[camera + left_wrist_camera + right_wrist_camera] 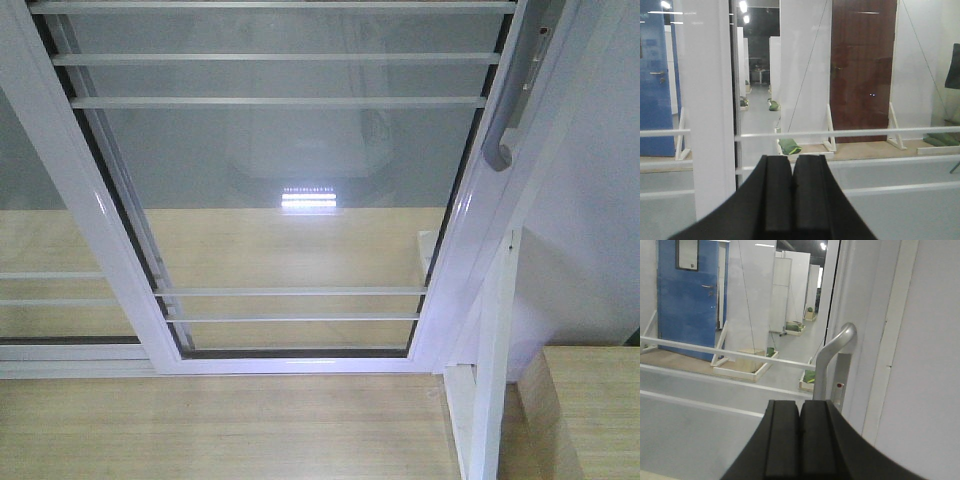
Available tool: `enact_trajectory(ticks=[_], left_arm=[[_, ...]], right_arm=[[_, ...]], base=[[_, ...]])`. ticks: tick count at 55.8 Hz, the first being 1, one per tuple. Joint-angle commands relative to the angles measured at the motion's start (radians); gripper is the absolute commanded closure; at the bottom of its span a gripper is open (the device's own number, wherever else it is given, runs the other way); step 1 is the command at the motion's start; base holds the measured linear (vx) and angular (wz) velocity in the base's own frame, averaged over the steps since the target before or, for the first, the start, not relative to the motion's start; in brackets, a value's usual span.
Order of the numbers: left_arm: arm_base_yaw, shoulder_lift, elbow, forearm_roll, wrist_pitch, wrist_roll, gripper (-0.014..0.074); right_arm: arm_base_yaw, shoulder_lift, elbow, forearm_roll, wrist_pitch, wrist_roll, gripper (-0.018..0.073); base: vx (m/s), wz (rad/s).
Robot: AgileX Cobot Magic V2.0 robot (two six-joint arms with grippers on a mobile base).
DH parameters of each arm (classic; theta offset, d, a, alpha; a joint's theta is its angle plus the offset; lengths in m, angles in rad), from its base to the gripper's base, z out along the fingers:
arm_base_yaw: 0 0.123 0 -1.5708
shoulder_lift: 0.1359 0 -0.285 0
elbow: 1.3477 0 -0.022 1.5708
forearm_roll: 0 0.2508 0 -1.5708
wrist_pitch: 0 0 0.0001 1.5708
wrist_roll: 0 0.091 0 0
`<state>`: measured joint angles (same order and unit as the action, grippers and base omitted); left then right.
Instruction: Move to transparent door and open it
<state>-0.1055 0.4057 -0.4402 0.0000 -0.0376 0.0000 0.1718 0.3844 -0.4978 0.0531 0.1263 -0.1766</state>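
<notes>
Door [300, 180]: barred glass, dead ahead of me.
Handle [836, 351]: grey, 1 o'clock beyond my right gripper [800, 409].
Left gripper [792, 164]: clenched, empty.
Right gripper: clenched, empty.

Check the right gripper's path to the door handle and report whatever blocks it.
Nothing visible blocks it. In the right wrist view, the curved grey handle of the transparent door rises just beyond the right gripper, with only open air between them. The gripper's jaws are shut.
</notes>
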Motion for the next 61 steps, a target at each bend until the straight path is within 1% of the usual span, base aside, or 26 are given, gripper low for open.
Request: enact_trajectory(ticks=[1,8,15,21,32,39,43,50,51,55,57,58,59,60,61], left_arm=[[-0.006,0.146,-0.147,-0.006,-0.086,0.000,0.0594],[-0.006,0.312,-0.274,-0.016,-0.089,-0.010,0.0594],[-0.006,0.397,-0.335,-0.017,-0.119,-0.035,0.0594],[-0.006,0.419,-0.341,-0.014,-0.167,-0.035,0.0594],[-0.006,0.419,-0.339,-0.013,-0.153,-0.031,0.0590],[-0.006,0.419,-0.339,-0.012,-0.145,-0.031,0.0571],[-0.006,0.419,-0.339,-0.012,-0.145,-0.031,0.0551],[-0.006,0.419,-0.339,-0.012,-0.145,-0.031,0.0488],[-0.006,0.420,-0.339,-0.012,-0.145,-0.031,0.0479],[-0.006,0.420,-0.339,-0.012,-0.145,-0.030,0.0424],[-0.006,0.420,-0.339,-0.012,-0.143,-0.023,0.0386],[-0.006,0.420,-0.339,-0.012,-0.141,-0.022,0.0372],[-0.006,0.420,-0.339,-0.012,-0.138,-0.018,0.0351],[-0.006,0.420,-0.339,-0.012,-0.137,-0.015,0.0337],[-0.006,0.420,-0.339,-0.012,-0.136,-0.007,0.0316]], right_arm=[[-0.003,0.142,-0.142,-0.003,-0.066,-0.001,0.0565],[-0.003,0.296,-0.253,-0.003,-0.071,-0.001,0.0565],[-0.003,0.388,-0.303,-0.003,-0.102,-0.001,0.0565],[-0.003,0.425,-0.304,-0.003,-0.117,-0.001,0.0565],[-0.003,0.449,-0.304,-0.003,-0.126,-0.001,0.0559],[-0.003,0.449,-0.304,-0.003,-0.120,-0.001,0.0517],[-0.003,0.449,-0.304,-0.003,-0.120,-0.003,0.0473],[-0.003,0.449,-0.304,-0.003,-0.120,-0.003,0.0340],[-0.003,0.449,-0.304,-0.003,-0.120,-0.003,0.0332],[-0.003,0.449,-0.304,-0.003,-0.120,-0.001,0.0239],[-0.003,0.449,-0.304,-0.003,-0.120,-0.002,0.0174],[-0.003,0.449,-0.304,-0.003,-0.126,-0.002,0.0165],[-0.003,0.449,-0.304,-0.003,-0.126,-0.002,0.0130],[-0.003,0.449,-0.304,-0.003,-0.126,-0.002,0.0122],[-0.003,0.449,-0.304,-0.003,-0.126,-0.002,0.0090]], base=[[0.00,0.00],[0.00,0.00],[0.00,0.00],[0.00,0.00],[0.00,0.00],[0.00,0.00],[0.00,0.00],[0.00,0.00],[0.00,0.00],[0.00,0.00],[0.00,0.00],[0.00,0.00],[0.00,0.00],[0.00,0.00],[0.00,0.00]])
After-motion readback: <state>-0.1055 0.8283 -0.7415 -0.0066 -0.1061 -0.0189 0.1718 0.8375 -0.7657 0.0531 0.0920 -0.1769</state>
